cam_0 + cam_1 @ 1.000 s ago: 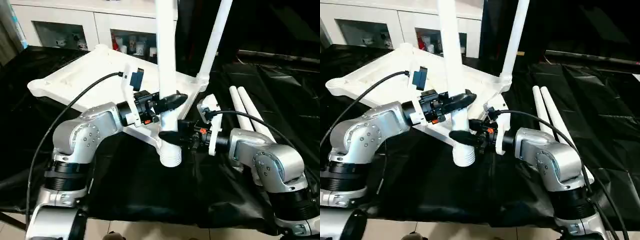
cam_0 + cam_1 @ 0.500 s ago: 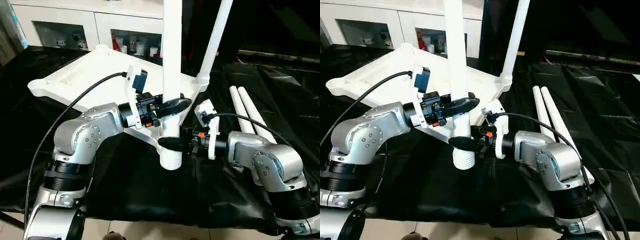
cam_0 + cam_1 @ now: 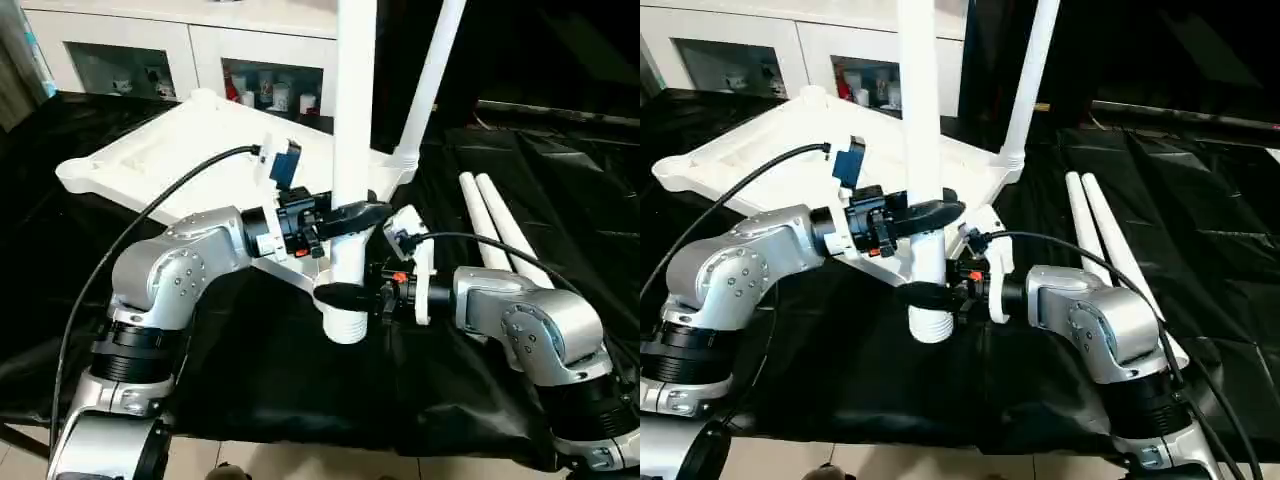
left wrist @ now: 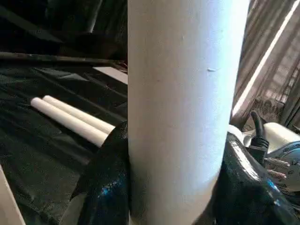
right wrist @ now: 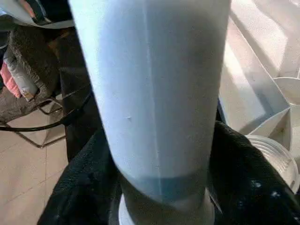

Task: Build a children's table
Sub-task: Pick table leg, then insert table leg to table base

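Left eye view: both claws, left claw [image 3: 345, 213] and right claw [image 3: 345, 295], clamp the upright leg [image 3: 352, 130]; you're probably passing it to the right claw, next open the left claw.

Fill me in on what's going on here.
The robot is putting legs on a small white table. The table top lies upside down on the black-covered work table, with one leg standing in its right corner. The left claw and the right claw both clasp a second leg, held upright at the near corner socket, left above right. Two spare legs lie to the right.
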### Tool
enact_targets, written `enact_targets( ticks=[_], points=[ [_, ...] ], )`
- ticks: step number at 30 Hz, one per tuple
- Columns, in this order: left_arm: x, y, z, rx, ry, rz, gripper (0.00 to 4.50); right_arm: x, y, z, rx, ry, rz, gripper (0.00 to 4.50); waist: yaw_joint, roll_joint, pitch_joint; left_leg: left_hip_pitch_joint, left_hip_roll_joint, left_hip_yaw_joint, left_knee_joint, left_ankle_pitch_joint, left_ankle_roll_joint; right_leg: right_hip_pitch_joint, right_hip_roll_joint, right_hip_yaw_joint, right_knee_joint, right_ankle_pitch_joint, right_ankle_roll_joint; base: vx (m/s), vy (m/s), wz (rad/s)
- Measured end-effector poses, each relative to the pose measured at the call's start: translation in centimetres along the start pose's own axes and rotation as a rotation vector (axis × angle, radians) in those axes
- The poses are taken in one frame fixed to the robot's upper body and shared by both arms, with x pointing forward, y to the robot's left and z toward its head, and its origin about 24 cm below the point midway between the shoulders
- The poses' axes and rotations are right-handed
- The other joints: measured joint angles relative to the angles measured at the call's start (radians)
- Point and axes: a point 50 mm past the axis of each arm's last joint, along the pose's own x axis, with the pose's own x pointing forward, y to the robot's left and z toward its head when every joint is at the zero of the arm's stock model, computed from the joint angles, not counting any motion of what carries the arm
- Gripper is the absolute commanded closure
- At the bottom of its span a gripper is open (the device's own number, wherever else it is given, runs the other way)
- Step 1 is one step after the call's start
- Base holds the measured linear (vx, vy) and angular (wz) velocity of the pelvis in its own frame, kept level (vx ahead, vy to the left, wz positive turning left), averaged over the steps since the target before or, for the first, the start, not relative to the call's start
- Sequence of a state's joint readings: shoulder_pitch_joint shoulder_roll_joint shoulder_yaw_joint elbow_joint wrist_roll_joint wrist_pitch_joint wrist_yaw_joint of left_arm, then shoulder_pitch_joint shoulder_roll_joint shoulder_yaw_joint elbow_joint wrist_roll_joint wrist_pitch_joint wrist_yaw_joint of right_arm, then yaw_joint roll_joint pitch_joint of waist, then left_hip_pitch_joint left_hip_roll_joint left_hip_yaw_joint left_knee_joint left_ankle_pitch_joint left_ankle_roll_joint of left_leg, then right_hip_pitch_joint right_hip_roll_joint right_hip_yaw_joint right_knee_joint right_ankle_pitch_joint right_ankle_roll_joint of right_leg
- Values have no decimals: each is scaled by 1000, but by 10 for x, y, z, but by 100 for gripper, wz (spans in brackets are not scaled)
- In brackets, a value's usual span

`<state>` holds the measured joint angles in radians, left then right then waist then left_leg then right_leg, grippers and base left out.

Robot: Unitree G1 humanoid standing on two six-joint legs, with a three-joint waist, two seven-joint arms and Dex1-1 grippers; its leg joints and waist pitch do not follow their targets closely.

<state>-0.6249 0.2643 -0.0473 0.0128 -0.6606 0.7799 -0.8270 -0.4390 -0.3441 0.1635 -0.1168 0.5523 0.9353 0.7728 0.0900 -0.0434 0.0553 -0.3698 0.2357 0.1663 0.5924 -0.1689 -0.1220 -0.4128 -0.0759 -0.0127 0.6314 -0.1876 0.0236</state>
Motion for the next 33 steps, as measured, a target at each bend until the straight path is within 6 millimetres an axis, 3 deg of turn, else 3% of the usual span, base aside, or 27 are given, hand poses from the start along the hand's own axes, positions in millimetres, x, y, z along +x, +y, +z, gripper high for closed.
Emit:
enact_targets(
  ticks=[9, 11, 14, 15, 22, 26, 28, 31, 33],
  points=[
    [0, 1, 0, 1, -1, 2, 264, 1, 1, 0, -1, -3, 9, 251, 0, 0, 0, 0, 0, 0, 0, 0, 0, 0, 0, 0, 0, 0, 0, 0, 0, 0],
    [-1, 1, 0, -5, -2, 2, 194, 1, 1, 0, 0, -3, 10, 252, 0, 0, 0, 0, 0, 0, 0, 0, 0, 0, 0, 0, 0, 0, 0, 0, 0, 0],
    [0, 2, 1, -48, -53, -5, 188, 4, 2, 2, 0, -29, 6, 254, 0, 0, 0, 0, 0, 0, 0, 0, 0, 0, 0, 0, 0, 0, 0, 0, 0, 0],
    [0, 3, 2, -53, -68, -4, 167, 4, 2, 3, -3, -38, -1, 255, 0, 0, 0, 0, 0, 0, 0, 0, 0, 0, 0, 0, 0, 0, 0, 0, 0, 0],
    [-8, 25, 29, -82, -478, 161, 154, 4, -8, 16, 63, -238, -122, 259, 0, 0, 0, 0, 0, 0, 1, 0, 0, 1, 0, 0, 0, 1, -1, 0, 0, 0],
    [-23, 40, 30, -89, -537, 245, 154, -2, -19, 21, 83, -335, -230, 259, -2, 0, 0, 0, 0, 0, 1, 0, 0, 0, 0, 0, 0, 1, -1, 0, 0, 0],
    [-30, 50, 25, -16, -451, 318, 154, -4, -24, 21, 56, -344, -295, 259, -1, 0, 0, 0, 0, 0, 0, 0, 0, 0, 0, 0, -1, 1, 0, 0, 0, 0],
    [-45, 72, 6, 344, -16, 414, 154, -13, -39, 17, -2, -309, -444, 259, -1, 1, 0, 0, 0, -1, -1, 0, -1, 1, 0, 0, -3, 2, 4, 0, 0, 0],
    [-51, 77, -10, 426, 152, 387, 154, -18, -44, 15, -21, -291, -489, 259, 1, 1, 0, -1, -1, -1, 0, 0, -1, 1, 0, 0, -4, 2, 5, 0, 0, 0]
  ],
)
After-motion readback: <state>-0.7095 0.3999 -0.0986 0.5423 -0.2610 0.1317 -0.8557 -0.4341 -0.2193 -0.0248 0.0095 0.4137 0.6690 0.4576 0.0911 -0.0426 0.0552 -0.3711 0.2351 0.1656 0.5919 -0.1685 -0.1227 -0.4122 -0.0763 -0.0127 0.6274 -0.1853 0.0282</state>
